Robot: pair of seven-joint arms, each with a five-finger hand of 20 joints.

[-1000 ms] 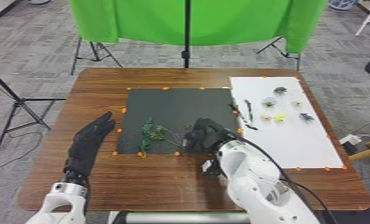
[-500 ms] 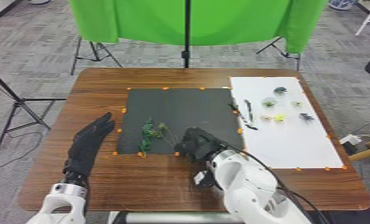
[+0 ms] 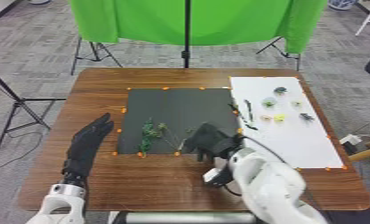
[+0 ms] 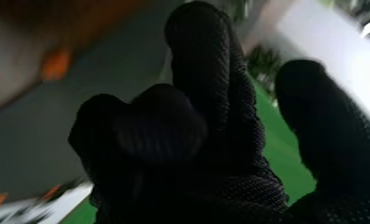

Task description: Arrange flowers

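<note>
In the head view my right hand (image 3: 212, 142) is over the black mat's (image 3: 177, 102) lower right corner. In the right wrist view the hand (image 4: 226, 165) has one finger extended and the thumb apart from it, the other fingers partly bent, with nothing seen between them; it counts as open. A green leafy stem (image 3: 147, 136) lies on the mat's lower left, beside a thin stem with a small flower head (image 3: 162, 127). That stem's lower end lies close to my right hand. My left hand (image 3: 93, 134), its fingers straight, is left of the mat.
A white sheet (image 3: 288, 145) on the right bears several small flower heads, such as a yellow one (image 3: 279, 118) and a dark blue one (image 3: 280, 90). Dark green stems (image 3: 249, 111) lie along its left edge. Orange markers edge both areas.
My right hand first moved left and down toward the mat's lower edge, then back to the right, its wrist turning. The left hand has stayed still.
</note>
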